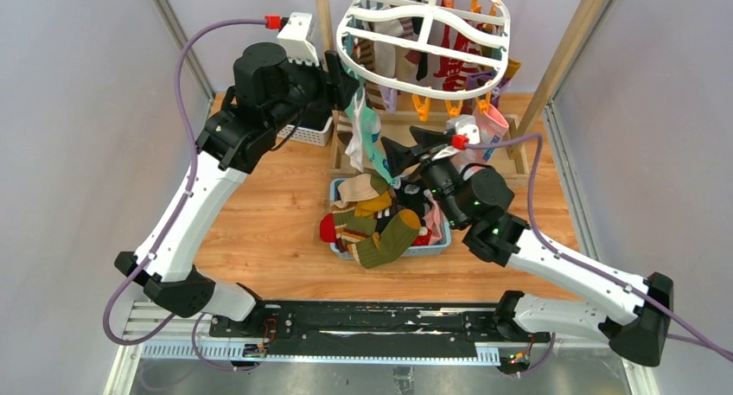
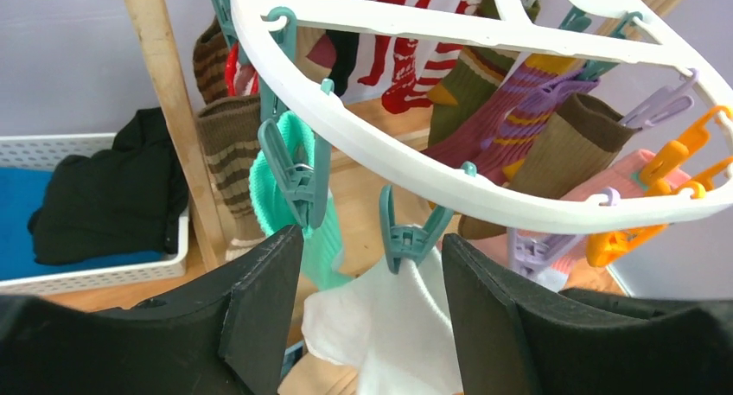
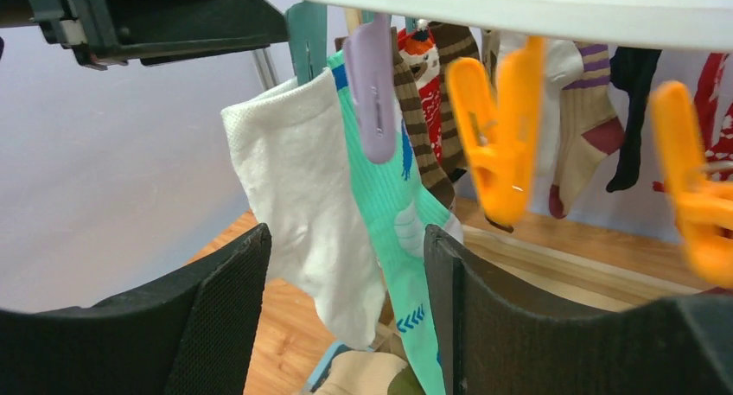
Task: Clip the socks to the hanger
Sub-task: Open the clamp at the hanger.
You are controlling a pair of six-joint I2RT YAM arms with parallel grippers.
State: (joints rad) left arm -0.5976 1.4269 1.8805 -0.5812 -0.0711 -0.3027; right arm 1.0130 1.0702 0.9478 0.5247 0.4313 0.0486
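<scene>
Left pincer [image 2: 367, 248] and right pincer [image 3: 346, 239] both gape empty; I see a soft white sock [image 3: 294, 196] pegged to the oval plastic hanger [image 2: 389, 153].

One hanger [image 1: 423, 45], one blue basket [image 1: 428, 249], one white basket [image 1: 315, 136], two arms [image 1: 194, 205] (socks [image 1: 380, 239] uncountable).

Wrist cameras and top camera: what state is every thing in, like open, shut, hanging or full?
Left gripper, open, fingers either side of a teal clothespin.
Right gripper, open, holding nothing.
White sock, clipped, hanging.
Mint green sock, clipped, hanging.
Teal clothespin, shut on the white sock.
Orange clothespin, shut, empty.
Hanger, hanging, many socks clipped on.
Blue basket, heaped with loose socks.
</scene>
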